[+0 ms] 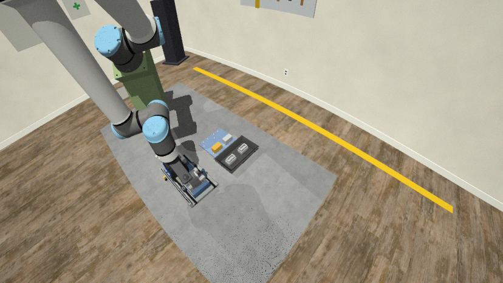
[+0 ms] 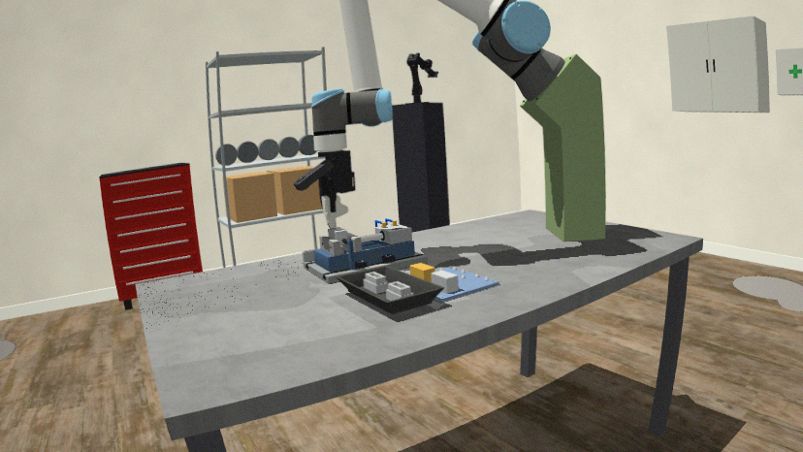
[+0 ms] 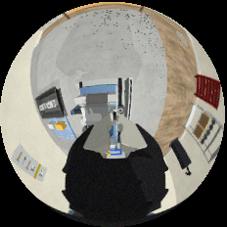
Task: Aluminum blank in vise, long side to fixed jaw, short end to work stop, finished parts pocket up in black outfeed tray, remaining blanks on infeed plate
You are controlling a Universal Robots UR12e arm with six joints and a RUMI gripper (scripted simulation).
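Clenched end effector (image 2: 329, 225) (image 3: 113, 113) right down over the blue vise (image 2: 331, 261) (image 3: 98, 89), nothing in its grip.

Can't really tell how the blank in the vise is seated. Next to the vise on the table (image 1: 281, 183) (image 2: 270, 337), the black tray (image 1: 232, 170) (image 2: 393, 303) (image 3: 43, 113) has two pocketed parts, pockets up, and the blue plate beside it has a yellow block (image 1: 216, 147) (image 2: 421, 272) (image 3: 61, 125) and a gray one.

Top view: the gripper (image 1: 187, 180) covers part of the vise (image 1: 201, 189); any seated blank there is indiscernible. Wrist view: infeed plate pins (image 3: 64, 122) are too small to count. Exterior view: the upper arm (image 2: 462, 8) is cut off by the top edge.
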